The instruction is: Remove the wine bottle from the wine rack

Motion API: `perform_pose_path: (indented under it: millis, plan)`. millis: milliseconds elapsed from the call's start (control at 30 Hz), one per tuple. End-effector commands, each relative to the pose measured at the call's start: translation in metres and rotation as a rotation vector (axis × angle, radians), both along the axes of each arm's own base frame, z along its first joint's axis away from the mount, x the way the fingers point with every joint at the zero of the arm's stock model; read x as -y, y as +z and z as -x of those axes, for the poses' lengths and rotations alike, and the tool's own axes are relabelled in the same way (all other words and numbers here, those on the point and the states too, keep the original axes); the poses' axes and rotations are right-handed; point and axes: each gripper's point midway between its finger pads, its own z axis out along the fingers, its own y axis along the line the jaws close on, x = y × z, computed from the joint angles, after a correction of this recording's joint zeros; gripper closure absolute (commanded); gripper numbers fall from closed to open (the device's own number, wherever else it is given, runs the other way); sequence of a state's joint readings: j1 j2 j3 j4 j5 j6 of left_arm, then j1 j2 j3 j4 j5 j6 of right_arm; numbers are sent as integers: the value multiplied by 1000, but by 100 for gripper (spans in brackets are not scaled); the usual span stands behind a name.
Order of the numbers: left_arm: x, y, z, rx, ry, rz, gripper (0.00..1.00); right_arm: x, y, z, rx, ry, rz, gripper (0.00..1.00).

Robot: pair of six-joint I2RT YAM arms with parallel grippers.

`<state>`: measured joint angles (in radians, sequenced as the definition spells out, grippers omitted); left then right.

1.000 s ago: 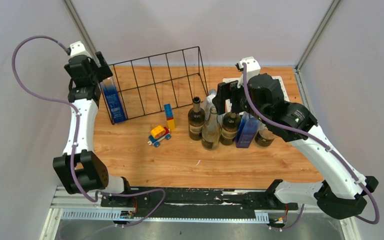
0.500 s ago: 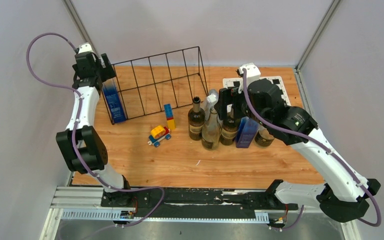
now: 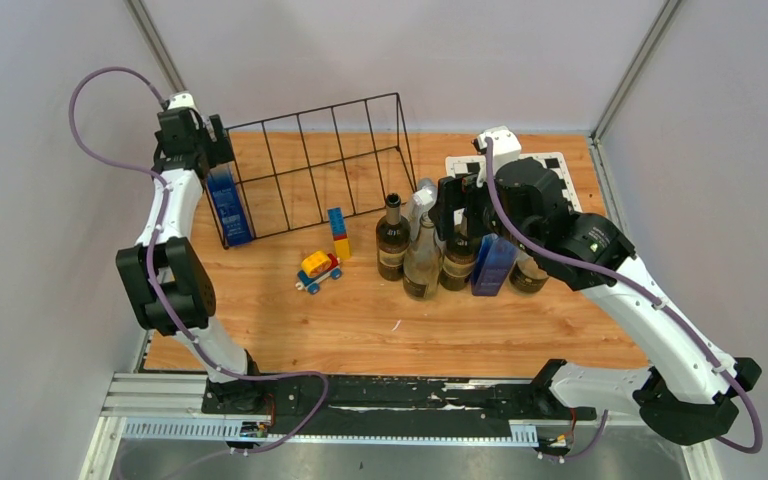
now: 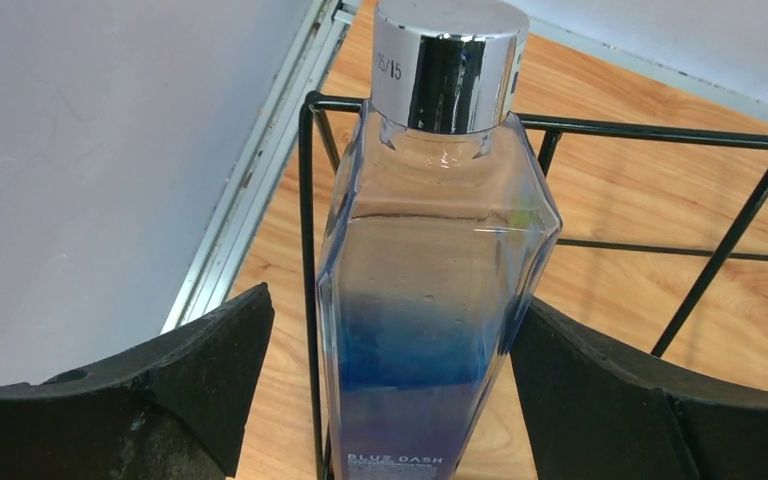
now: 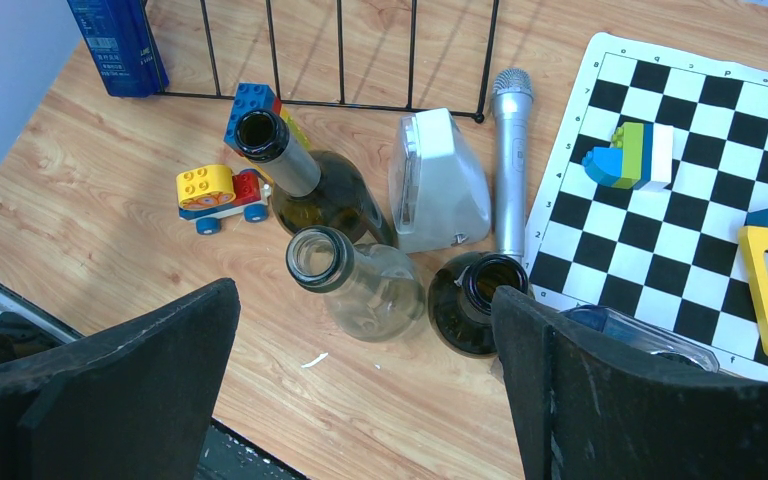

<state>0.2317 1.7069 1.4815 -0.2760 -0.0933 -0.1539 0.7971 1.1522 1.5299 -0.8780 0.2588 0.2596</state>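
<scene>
Listing from the near edge: toy car [image 3: 319,268]; cluster of empty bottles [image 3: 392,245] standing on the table [image 3: 360,320], with the right gripper [image 5: 365,300] hanging above them, fingers spread, holding nothing. Further back: wine rack [image 3: 310,150], black wire, one occupant. Wine bottle [image 4: 440,290], clear-to-blue glass with a silver cap, upright in the leftmost slot against the end wire. Left gripper [image 4: 390,320] straddles it, fingers apart on either side, no contact evident. Risks: smooth glass may slip in a weak pinch; a tilted lift may snag a wire and drag the light rack.

Glossy clear bottle [image 4: 430,300], matt wire rack [image 4: 660,133]
</scene>
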Motion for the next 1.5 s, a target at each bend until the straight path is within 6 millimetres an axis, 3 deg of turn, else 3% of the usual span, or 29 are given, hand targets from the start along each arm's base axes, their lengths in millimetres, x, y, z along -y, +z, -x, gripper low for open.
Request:
perform_pose_path:
  millis: [0, 200, 600, 867, 1000, 1100, 1200, 1333, 1467]
  plan:
    - [-8, 25, -13, 70, -10, -44, 10, 2, 14, 0, 44, 2, -32, 1]
    - [-10, 20, -20, 74, -12, -44, 16, 2, 16, 1, 46, 5, -36, 1]
    - [-13, 9, -29, 61, -11, -48, 19, 6, 15, 4, 47, 2, -39, 1]
    - [-11, 19, -25, 75, -15, -42, 33, 7, 16, 5, 51, 1, -41, 1]
    - [-5, 28, -21, 91, -36, -32, 48, 8, 15, 6, 51, 0, -42, 1]
    - [1, 42, -15, 127, -48, -22, 72, 10, 16, 6, 56, -6, -42, 1]
    - [5, 54, -6, 175, -49, -15, 88, 11, 15, 6, 56, -7, -38, 1]
    - [13, 90, 12, 271, -54, -10, 99, 13, 16, 6, 63, -12, -34, 1]
    - [23, 114, 29, 326, -73, 1, 100, 14, 17, 6, 70, -14, -33, 1]
